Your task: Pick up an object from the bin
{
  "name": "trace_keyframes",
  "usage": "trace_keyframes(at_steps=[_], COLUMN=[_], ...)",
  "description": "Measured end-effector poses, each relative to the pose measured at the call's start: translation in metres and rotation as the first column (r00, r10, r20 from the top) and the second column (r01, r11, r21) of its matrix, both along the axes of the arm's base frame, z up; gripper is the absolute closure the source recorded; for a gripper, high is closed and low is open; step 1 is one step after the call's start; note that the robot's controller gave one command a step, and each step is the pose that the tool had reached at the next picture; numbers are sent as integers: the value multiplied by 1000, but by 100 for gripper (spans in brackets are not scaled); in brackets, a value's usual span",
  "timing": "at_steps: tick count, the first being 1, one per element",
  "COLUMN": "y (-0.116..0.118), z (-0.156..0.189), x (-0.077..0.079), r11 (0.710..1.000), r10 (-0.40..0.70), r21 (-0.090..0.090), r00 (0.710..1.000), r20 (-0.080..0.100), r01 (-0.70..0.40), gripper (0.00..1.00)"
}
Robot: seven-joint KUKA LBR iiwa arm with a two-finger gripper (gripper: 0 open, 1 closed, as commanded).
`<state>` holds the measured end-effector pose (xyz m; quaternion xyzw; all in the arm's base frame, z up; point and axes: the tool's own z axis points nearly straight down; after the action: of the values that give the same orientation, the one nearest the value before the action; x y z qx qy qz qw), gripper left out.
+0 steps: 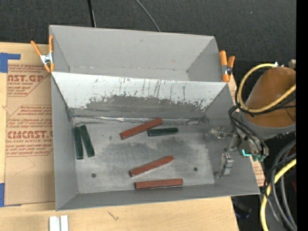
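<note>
Pincer (225,163) hangs by the right wall of the bin (134,52); whether it is open or closed cannot be told. Nearest it, well apart leftward, lie the front red-brown bar (159,183) along the front edge and the middle red-brown bar (151,166).

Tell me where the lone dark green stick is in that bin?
In the camera view the lone dark green stick lies centrally toward the back of the bin, just beside the right end of the uppermost red-brown stick.
</note>
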<state>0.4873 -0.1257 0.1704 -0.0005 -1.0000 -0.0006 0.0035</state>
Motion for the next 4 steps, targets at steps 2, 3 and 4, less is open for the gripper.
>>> trace_keyframes(at_steps=[2, 3, 4], y=[36, 70, 66], z=[-38, -73, -95], x=[7, 31, 39], r11=[998, 1000, 959], r10=[70, 14, 283], r21=[-4, 0, -1], r00=[997, 1000, 959], r20=[13, 9, 7], r01=[-70, -14, -283], gripper=[0, 0, 100])
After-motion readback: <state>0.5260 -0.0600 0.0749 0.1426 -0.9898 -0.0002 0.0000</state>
